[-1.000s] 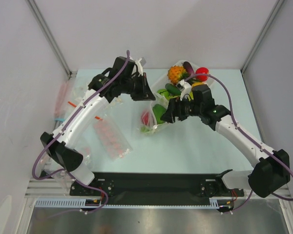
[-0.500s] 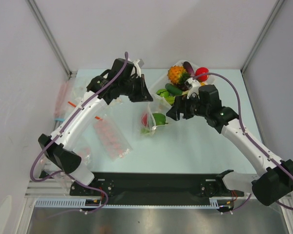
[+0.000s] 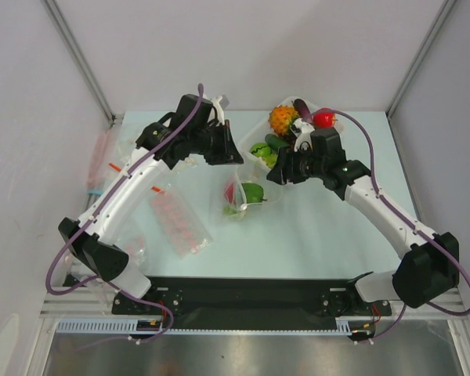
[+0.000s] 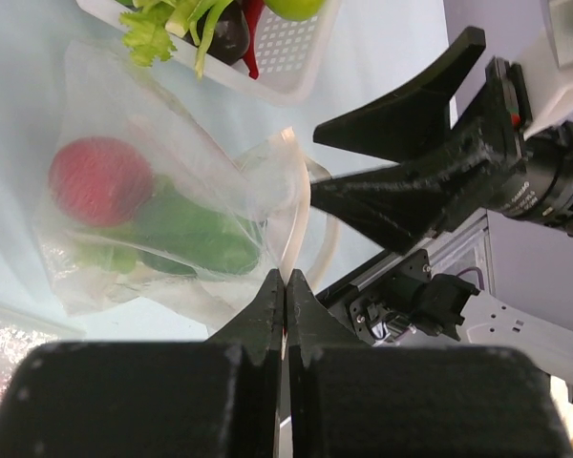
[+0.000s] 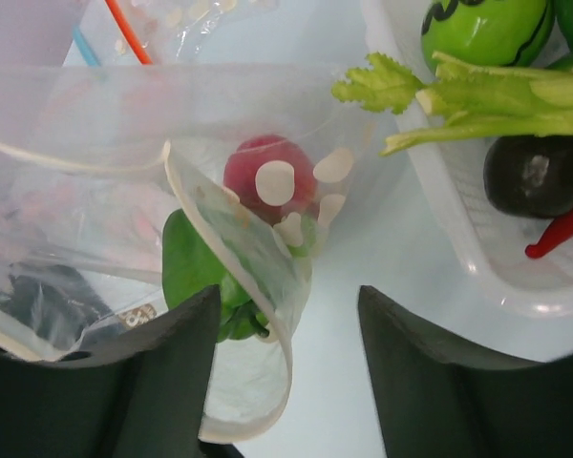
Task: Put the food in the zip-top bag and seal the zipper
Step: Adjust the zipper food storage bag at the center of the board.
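The zip-top bag (image 3: 247, 196) lies mid-tabletop (image 3: 313, 235), mouth gaping, with a red piece (image 4: 100, 179) and a green piece (image 4: 186, 234) inside, so filling looks partly done. The left tool (image 4: 285, 286), at the bag's 12 o'clock, is pinched tight on its rim by the unsealed zipper (image 4: 303, 205). The right tool (image 5: 285, 305) hovers wide and empty at 2 o'clock. More food (image 5: 482, 29) waits in the white tray (image 5: 439, 229) at 1 o'clock, and sealing remains.

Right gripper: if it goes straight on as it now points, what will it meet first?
Probably the zip-top bag: its open rim lies just ahead of the right gripper, though depth is unclear.
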Robot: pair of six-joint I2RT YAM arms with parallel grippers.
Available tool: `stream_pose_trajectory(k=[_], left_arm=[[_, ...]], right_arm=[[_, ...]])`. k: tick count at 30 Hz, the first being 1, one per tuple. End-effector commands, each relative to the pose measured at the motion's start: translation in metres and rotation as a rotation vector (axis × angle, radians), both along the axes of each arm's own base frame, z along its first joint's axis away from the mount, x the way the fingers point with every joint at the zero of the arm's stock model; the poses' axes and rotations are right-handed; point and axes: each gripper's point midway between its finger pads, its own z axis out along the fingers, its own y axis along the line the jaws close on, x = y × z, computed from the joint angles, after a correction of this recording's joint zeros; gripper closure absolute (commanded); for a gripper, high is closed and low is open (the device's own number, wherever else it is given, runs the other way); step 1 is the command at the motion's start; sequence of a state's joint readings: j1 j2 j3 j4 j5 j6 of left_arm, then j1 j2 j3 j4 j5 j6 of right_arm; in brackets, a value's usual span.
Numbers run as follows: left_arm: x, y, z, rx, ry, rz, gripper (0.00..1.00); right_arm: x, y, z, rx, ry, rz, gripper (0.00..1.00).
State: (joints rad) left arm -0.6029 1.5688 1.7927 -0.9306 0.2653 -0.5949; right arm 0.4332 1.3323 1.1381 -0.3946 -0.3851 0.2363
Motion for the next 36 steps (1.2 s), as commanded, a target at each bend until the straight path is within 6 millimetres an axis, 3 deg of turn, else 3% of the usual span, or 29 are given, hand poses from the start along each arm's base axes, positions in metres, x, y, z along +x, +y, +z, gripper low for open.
stream_pose_trajectory(k=[1, 2, 4, 5, 7, 14, 19, 24, 26, 32, 36], left_arm=[[-0.006, 0.003, 0.027, -0.033, -0.076, -0.017, 1.0], [-0.005, 0.003, 0.026, -0.029, -0.078, -0.017, 1.0], [-0.005, 0.006, 0.025, -0.015, -0.077, -0.011, 1.0], [-0.005, 0.008, 0.024, -0.006, -0.078, -0.004, 1.0], [-0.005, 0.013, 0.019, 0.014, -0.069, 0.01, 1.0], [-0.006, 0.046, -0.001, 0.06, -0.027, 0.086, 1.0], [-0.013, 0.062, -0.022, 0.157, 0.027, 0.106, 1.0], [-0.019, 0.066, -0.04, 0.188, 0.069, 0.095, 1.0], [-0.021, 0.066, -0.037, 0.175, 0.059, 0.099, 1.0], [-0.015, 0.085, -0.013, 0.222, -0.025, 0.17, 1.0], [-0.011, 0.103, 0.019, 0.27, -0.103, 0.219, 1.0]], right_arm=[[0.016, 0.017, 0.032, 0.037, -0.091, 0.045, 0.4], [0.018, 0.019, 0.037, 0.042, -0.101, 0.052, 0.54], [0.021, 0.021, 0.037, 0.035, -0.093, 0.047, 0.69], [0.022, 0.022, 0.039, 0.035, -0.095, 0.042, 0.86], [0.028, 0.018, 0.047, 0.029, -0.111, 0.007, 0.98], [0.043, 0.0, 0.087, 0.048, -0.231, -0.173, 1.0], [0.034, 0.019, 0.111, 0.092, -0.297, -0.161, 1.0], [0.016, 0.04, 0.161, 0.2, -0.46, -0.13, 1.0], [0.015, 0.045, 0.172, 0.224, -0.482, -0.129, 1.0], [0.024, 0.06, 0.138, 0.197, -0.359, -0.111, 1.0], [0.024, 0.075, 0.122, 0.208, -0.278, -0.068, 1.0]])
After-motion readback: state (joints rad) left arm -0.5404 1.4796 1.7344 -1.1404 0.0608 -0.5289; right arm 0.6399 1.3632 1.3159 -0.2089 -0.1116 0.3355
